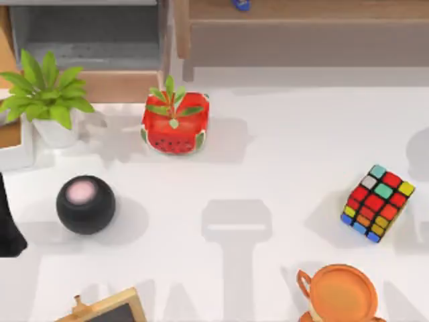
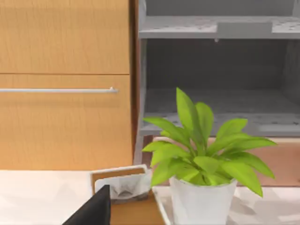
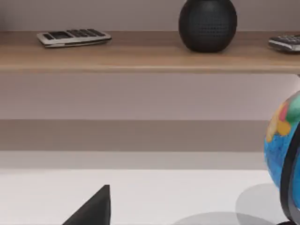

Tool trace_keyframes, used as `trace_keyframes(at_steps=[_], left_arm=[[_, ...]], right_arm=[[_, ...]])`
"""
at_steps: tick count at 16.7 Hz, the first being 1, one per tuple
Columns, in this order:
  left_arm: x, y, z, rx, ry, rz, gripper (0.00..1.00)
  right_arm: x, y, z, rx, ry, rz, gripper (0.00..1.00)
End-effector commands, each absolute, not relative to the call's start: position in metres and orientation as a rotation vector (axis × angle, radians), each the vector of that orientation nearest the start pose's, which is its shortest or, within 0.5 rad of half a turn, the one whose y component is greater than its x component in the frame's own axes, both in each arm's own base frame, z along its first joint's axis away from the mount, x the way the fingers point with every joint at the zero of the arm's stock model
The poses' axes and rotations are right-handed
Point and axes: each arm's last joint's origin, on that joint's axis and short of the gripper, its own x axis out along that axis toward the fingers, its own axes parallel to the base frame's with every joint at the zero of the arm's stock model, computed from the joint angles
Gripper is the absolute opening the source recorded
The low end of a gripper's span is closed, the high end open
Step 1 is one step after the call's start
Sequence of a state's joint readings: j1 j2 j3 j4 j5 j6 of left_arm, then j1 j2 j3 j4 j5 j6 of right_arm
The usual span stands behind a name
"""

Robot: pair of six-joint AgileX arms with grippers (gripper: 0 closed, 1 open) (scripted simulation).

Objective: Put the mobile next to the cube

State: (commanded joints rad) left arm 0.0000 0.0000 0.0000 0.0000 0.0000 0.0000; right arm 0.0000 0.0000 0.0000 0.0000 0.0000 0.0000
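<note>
The cube (image 1: 377,203), black-edged with red, blue, yellow, orange, teal and white squares, sits tilted on the white table at the right side. The mobile is out of view. A dark part of my left arm (image 1: 8,221) stands at the table's left edge, far from the cube. In the left wrist view a black piece of my left gripper (image 2: 93,211) pokes in before a potted plant. In the right wrist view a black piece of my right gripper (image 3: 93,208) hangs over bare table in front of a shelf.
A red watermelon-patterned pot (image 1: 175,124) stands at the back middle and a green plant in a white pot (image 1: 48,100) at the back left. A black ball-shaped speaker (image 1: 85,204) is at the left. An orange lidded vessel (image 1: 344,294) and a small framed board (image 1: 110,308) sit at the front edge. A globe (image 3: 286,154) is near the right gripper.
</note>
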Motion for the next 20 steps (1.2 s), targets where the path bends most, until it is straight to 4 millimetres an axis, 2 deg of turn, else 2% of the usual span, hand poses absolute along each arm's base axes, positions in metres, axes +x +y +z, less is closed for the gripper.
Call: trace_keyframes(at_steps=[4,7,10,13,15,20], left_arm=[[0.106,0.000,0.165,0.012,0.017,0.013,1.00],[0.110,0.004,0.185,0.056,0.093,0.052,1.00],[0.122,0.011,0.207,0.115,0.247,0.088,1.00],[0.147,0.022,0.221,0.162,0.484,0.101,1.00],[0.169,0.033,0.220,0.175,0.680,0.091,1.00],[0.230,0.069,0.190,0.139,1.177,0.012,1.00]], right_arm=[[0.106,-0.001,0.160,0.000,0.000,0.000,1.00],[0.106,-0.001,0.160,0.000,0.000,0.000,1.00],[0.106,-0.001,0.160,0.000,0.000,0.000,1.00],[0.106,-0.001,0.160,0.000,0.000,0.000,1.00],[0.106,-0.001,0.160,0.000,0.000,0.000,1.00],[0.106,-0.001,0.160,0.000,0.000,0.000,1.00]])
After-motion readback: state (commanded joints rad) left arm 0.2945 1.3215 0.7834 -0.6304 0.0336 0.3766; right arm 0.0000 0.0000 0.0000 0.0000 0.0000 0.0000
